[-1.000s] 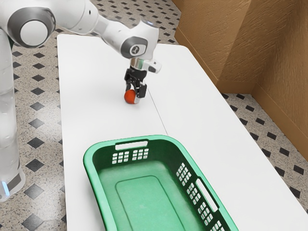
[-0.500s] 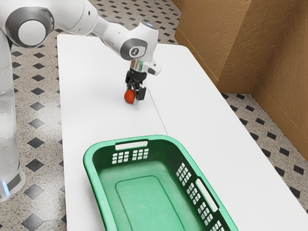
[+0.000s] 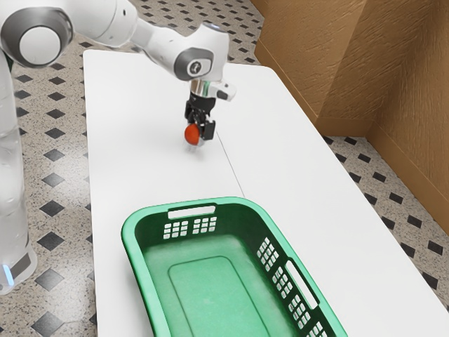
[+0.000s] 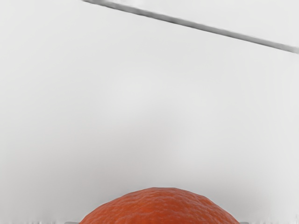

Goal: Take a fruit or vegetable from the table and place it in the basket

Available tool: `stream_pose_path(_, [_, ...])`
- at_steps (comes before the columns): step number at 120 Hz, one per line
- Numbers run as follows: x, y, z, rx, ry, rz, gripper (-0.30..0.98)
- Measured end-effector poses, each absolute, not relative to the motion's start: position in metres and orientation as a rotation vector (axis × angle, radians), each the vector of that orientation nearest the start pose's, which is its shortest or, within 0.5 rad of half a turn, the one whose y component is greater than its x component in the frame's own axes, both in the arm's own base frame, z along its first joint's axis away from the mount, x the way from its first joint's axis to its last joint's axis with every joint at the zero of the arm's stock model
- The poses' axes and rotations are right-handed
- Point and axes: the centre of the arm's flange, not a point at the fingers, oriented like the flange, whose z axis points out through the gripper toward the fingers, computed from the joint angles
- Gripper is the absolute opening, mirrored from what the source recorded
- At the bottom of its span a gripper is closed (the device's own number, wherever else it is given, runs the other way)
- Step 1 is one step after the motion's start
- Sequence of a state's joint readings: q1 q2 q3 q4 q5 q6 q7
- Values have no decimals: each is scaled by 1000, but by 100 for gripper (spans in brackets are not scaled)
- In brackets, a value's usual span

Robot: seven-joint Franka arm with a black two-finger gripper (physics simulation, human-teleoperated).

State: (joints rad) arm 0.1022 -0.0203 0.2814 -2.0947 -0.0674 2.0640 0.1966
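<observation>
The fruit (image 3: 191, 134), round and orange-red, is in my gripper (image 3: 197, 133), pinched between both fingers and held just above the table (image 3: 133, 119), with a faint shadow beneath it. My hand points down, and my arm (image 3: 105, 20) reaches in from the exterior view's upper left, bending down at the wrist. One finger is partly hidden behind the fruit, so its exact contact is hard for me to make out, though the hold looks firm. In the wrist view the fruit is cut off at the edge; its skin is finely dimpled. The table is smooth, matte white, with rounded corners and a thin dark seam (image 3: 230, 163). Well apart from the fruit stands the basket (image 3: 238, 202), green, plastic-looking, with slotted handles and square holes, its near end out of frame. Beyond lie a speckled floor (image 3: 52, 174) with dark diamonds and a rough brown wall (image 3: 337, 63).
</observation>
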Motion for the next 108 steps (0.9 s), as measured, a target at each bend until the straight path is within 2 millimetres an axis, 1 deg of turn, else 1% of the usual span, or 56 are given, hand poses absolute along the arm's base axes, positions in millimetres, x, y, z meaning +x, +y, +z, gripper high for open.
stream_pose_path(6, [500,199,439,-3186,-350,-43,34])
stream_pose_path(11, [500,196,452,-3185,-341,-84,34])
stream_pose_path(15, [503,187,464,-3186,-314,-121,34])
stream_pose_path(18, [507,174,477,-3188,-271,-159,34])
stream_pose_path(22, [515,144,493,-3194,-177,-207,35])
stream_pose_path(28, [527,87,518,-3198,-4,-282,35])
stream_pose_path(34, [532,35,540,-3193,152,-345,35])
stream_pose_path(41, [530,-19,558,-3180,297,-397,35])
stream_pose_path(50, [523,-79,572,-3158,445,-437,35])
stream_pose_path(56, [517,-118,575,-3142,532,-451,35])
stream_pose_path(66, [507,-185,567,-3122,668,-453,35])
stream_pose_path(70, [503,-207,563,-3126,704,-451,35])
stream_pose_path(76, [494,-233,561,-3140,736,-454,34])
stream_pose_path(85, [481,-265,558,-3157,767,-452,35])
stream_pose_path(92, [472,-286,553,-3171,779,-442,35])
stream_pose_path(100, [467,-300,548,-3188,768,-431,35])
stream_pose_path(102, [466,-302,548,-3192,761,-431,36])
stream_pose_path(108, [462,-309,549,-3207,746,-434,46])
